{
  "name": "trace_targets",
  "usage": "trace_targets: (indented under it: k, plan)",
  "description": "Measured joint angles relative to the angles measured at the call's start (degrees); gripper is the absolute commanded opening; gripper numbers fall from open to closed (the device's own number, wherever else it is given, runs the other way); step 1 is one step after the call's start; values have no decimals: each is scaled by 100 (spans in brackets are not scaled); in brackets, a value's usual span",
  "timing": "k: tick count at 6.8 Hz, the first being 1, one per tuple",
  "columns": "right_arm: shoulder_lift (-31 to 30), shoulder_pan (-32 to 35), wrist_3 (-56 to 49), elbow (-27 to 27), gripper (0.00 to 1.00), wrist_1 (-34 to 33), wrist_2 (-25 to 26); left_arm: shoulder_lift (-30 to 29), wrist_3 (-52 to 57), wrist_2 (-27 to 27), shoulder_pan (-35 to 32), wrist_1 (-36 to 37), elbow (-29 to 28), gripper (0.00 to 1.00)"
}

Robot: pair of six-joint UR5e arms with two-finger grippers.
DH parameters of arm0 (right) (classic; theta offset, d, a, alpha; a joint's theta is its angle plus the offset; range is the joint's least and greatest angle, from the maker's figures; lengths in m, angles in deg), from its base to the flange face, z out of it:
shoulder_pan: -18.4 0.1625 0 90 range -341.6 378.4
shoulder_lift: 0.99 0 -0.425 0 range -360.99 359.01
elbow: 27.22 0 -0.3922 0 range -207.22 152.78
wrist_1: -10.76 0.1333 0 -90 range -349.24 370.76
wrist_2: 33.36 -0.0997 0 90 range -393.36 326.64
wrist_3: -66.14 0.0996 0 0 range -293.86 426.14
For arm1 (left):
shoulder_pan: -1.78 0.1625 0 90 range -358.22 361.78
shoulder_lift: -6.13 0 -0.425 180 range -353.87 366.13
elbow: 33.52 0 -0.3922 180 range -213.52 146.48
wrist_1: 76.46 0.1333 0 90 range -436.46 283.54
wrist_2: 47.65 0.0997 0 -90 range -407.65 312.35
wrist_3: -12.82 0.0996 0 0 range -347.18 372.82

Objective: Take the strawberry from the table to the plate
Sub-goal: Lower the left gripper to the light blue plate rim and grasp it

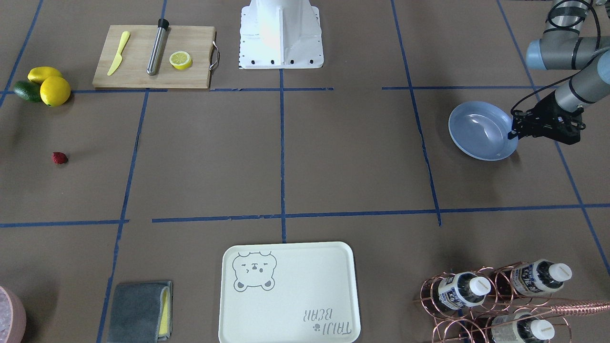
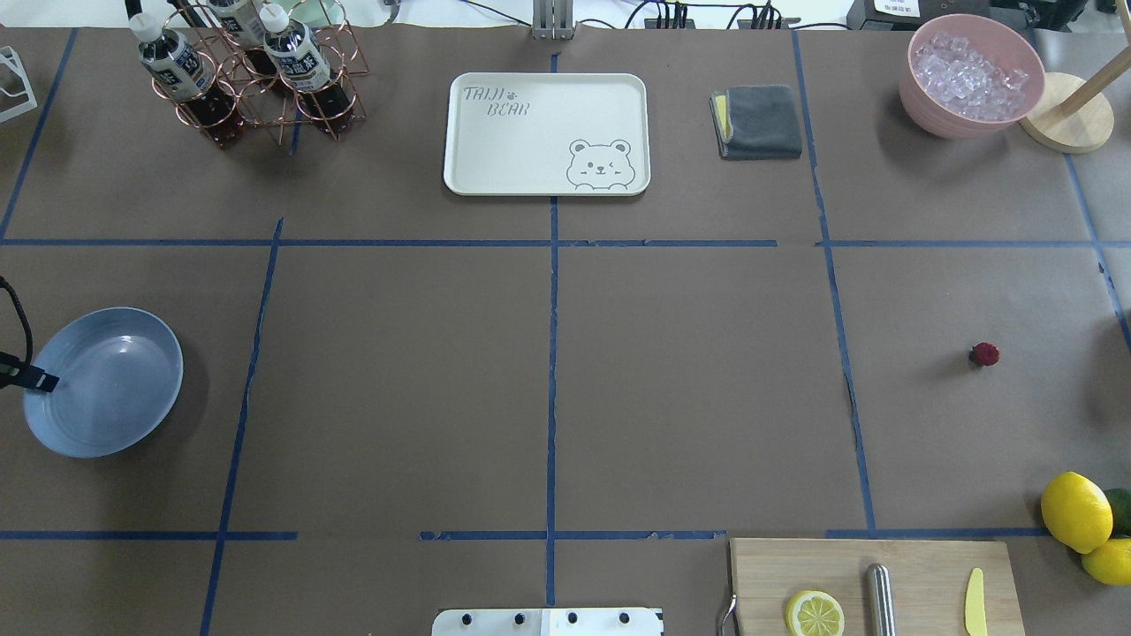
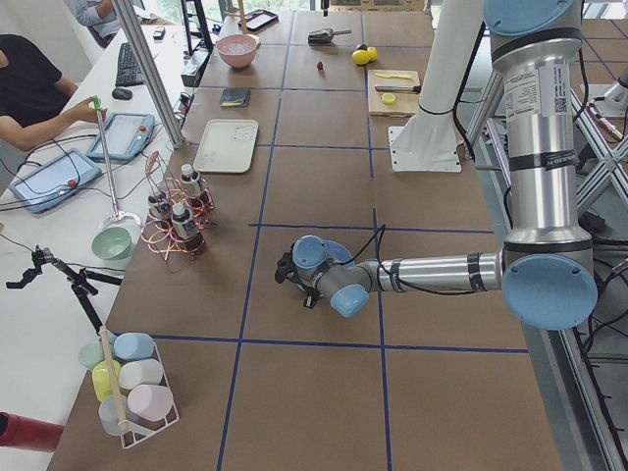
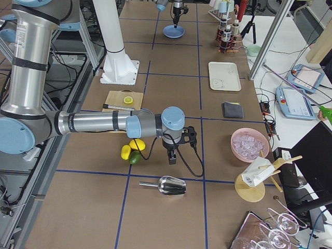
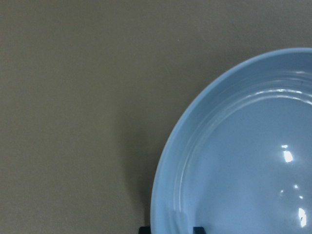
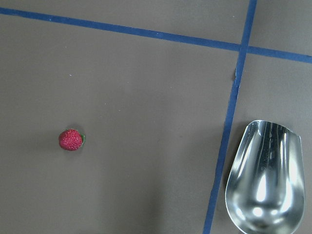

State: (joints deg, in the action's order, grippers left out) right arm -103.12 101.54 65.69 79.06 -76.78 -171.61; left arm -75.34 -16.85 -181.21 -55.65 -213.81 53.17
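Observation:
The strawberry (image 1: 59,157) lies alone on the brown table (image 1: 333,157), small and dark red, on my right side (image 2: 984,354). The right wrist view looks down on the strawberry (image 6: 71,140) at lower left. My right gripper (image 4: 171,158) hangs above that area and shows only in the exterior right view, so I cannot tell if it is open or shut. The light-blue plate (image 1: 481,131) sits far away on my left side (image 2: 106,389). My left gripper (image 1: 513,131) is closing on the plate's rim, fingertips (image 5: 146,229) astride the edge (image 5: 168,195).
Two lemons and an avocado (image 1: 29,91) lie near the strawberry. A metal scoop (image 6: 265,180) lies beyond a tape line. A cutting board (image 1: 152,57) holds a lemon half, knife and steel rod. A bear tray (image 1: 288,293), grey cloth (image 1: 138,312) and bottle rack (image 1: 495,300) line the far side.

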Motion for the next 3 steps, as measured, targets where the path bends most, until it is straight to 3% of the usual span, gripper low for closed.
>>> trace_targets:
  k: [3]
  plan:
    - [0, 2, 1, 21, 100, 0, -8, -232, -1257, -621, -5, 17, 636, 0]
